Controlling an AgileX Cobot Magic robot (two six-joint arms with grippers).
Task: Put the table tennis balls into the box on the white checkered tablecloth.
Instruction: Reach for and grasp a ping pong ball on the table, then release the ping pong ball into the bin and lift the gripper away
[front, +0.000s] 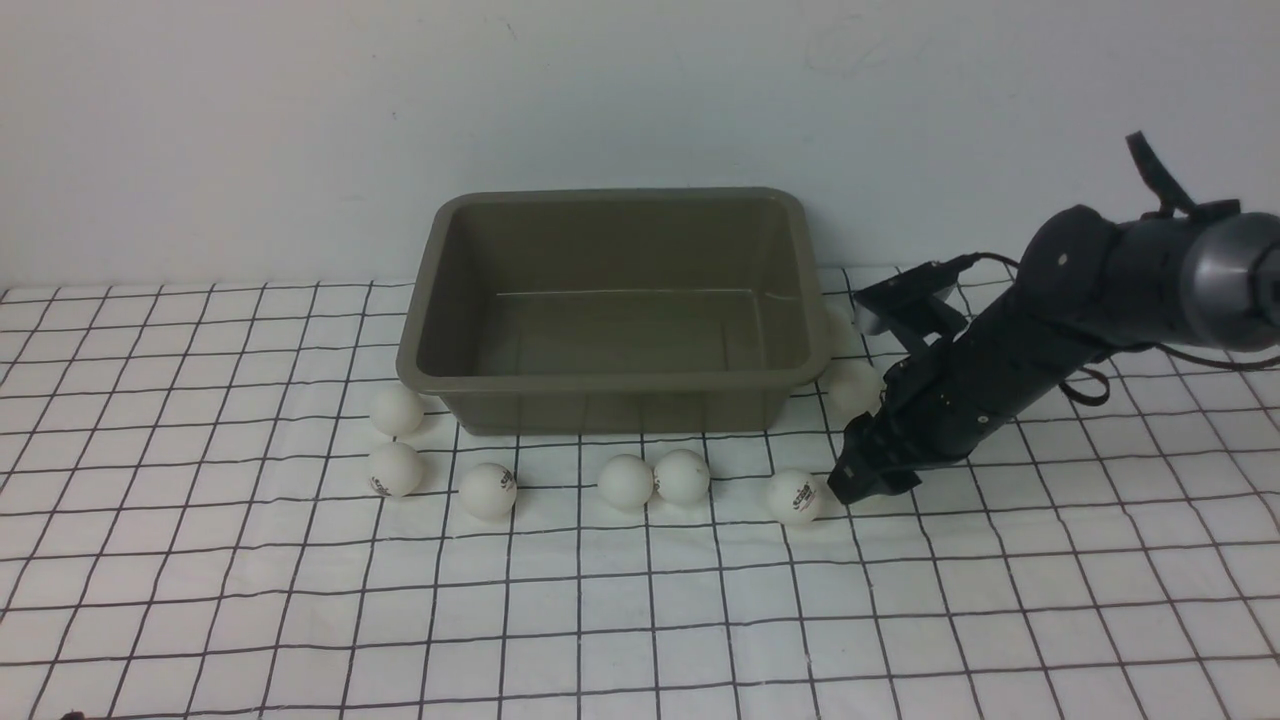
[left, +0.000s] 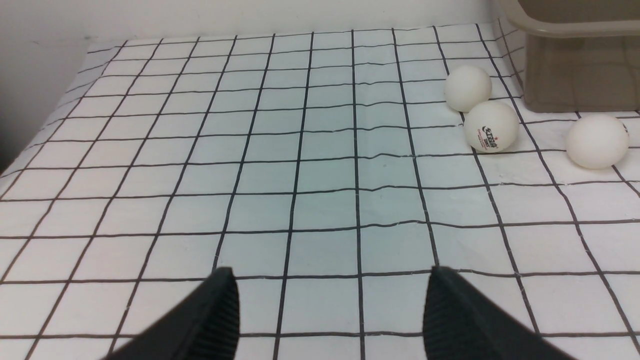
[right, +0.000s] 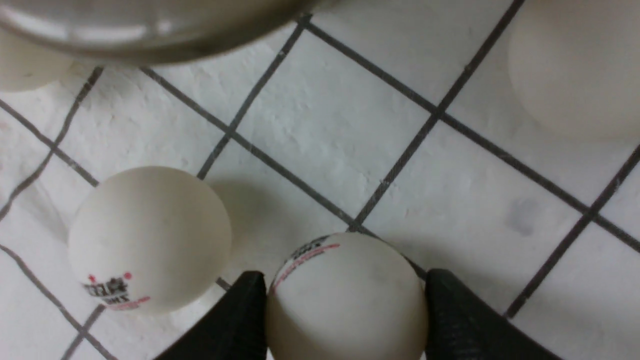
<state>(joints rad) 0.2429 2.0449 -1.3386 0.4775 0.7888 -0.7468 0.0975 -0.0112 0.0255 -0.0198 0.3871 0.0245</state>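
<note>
The olive-grey box (front: 610, 400) stands at the back of the white checkered tablecloth (front: 640, 620). Several white table tennis balls lie along its front, among them one at the left (front: 397, 410) and a logo-printed one (front: 795, 497) at the right. My right gripper (front: 850, 487) is down on the cloth beside that ball. In the right wrist view its fingers (right: 240, 320) press both sides of another ball (right: 345, 300), shut on it. The logo-printed neighbour (right: 150, 240) lies just beside. My left gripper (left: 331, 272) is open over bare cloth, and three balls (left: 491, 126) lie ahead of it.
A further ball (front: 855, 390) sits by the box's right front corner, behind my right arm. The box's corner (left: 575, 75) shows in the left wrist view. A plain pale wall (front: 640, 100) rises behind the box.
</note>
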